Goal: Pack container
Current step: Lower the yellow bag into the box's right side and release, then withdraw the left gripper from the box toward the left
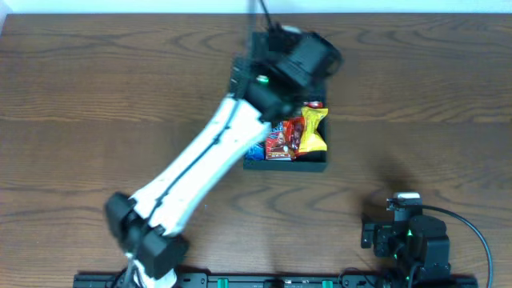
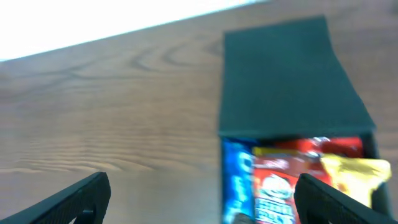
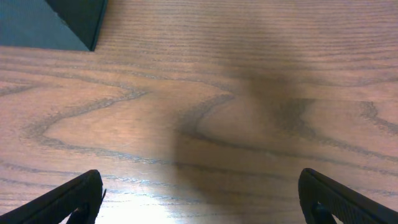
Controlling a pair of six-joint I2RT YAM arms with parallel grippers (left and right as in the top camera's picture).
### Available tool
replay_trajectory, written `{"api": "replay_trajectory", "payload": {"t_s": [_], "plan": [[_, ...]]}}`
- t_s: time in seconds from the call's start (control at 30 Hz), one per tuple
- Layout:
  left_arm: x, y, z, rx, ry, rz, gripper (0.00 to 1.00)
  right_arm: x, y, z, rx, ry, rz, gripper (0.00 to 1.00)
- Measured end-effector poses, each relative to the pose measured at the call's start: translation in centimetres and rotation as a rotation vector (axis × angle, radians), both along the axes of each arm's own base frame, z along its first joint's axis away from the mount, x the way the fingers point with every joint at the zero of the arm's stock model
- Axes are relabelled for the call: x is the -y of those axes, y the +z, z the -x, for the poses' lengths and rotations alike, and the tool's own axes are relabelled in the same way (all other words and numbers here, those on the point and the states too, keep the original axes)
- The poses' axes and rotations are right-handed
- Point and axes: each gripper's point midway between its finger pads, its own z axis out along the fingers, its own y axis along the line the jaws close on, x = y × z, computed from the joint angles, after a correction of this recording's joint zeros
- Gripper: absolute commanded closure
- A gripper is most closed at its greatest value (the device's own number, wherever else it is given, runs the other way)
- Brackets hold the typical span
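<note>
Left claw (image 2: 202,186) wide | container (image 1: 285,166) dark teal, lid (image 2: 286,74) open; packets (image 2: 292,180) inside

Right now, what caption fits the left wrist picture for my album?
Open left gripper hovers over the open container, snack packets inside.

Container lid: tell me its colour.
The lid is plain dark teal, unmarked; it shows best in the left wrist view.

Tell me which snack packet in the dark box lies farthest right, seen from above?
The yellow packet, at the right end of the container. The red packet lies in the middle and the blue packet on the left.
</note>
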Motion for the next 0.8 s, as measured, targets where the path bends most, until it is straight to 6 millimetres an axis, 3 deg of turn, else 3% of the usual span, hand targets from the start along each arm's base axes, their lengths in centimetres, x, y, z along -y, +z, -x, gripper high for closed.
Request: {"api": "replay_trajectory", "payload": {"t_s": [0.13, 0.3, 0.4, 0.57, 0.8], "plan": [[-3.8, 1.7, -1.0, 0.014, 0.043, -0.002, 0.05, 0.0, 0.0, 0.0, 0.0, 0.0, 0.0, 0.01], [-7.3, 0.6, -0.7, -0.091, 0.056, 0.093, 0.05, 0.0, 0.0, 0.0, 0.0, 0.0, 0.0, 0.01], [-8.6, 0.0, 0.7, -0.123, 0.04, 0.153, 0.05, 0.0, 0.0, 0.0, 0.0, 0.0, 0.0, 0.01], [-8.9, -0.4, 3.3, -0.079, -0.034, 0.221, 0.05, 0.0, 0.0, 0.0, 0.0, 0.0, 0.0, 0.01], [-10.4, -3.2, 8.4, -0.09, -0.079, 0.25, 0.05, 0.0, 0.0, 0.0, 0.001, 0.0, 0.0, 0.01]]}}
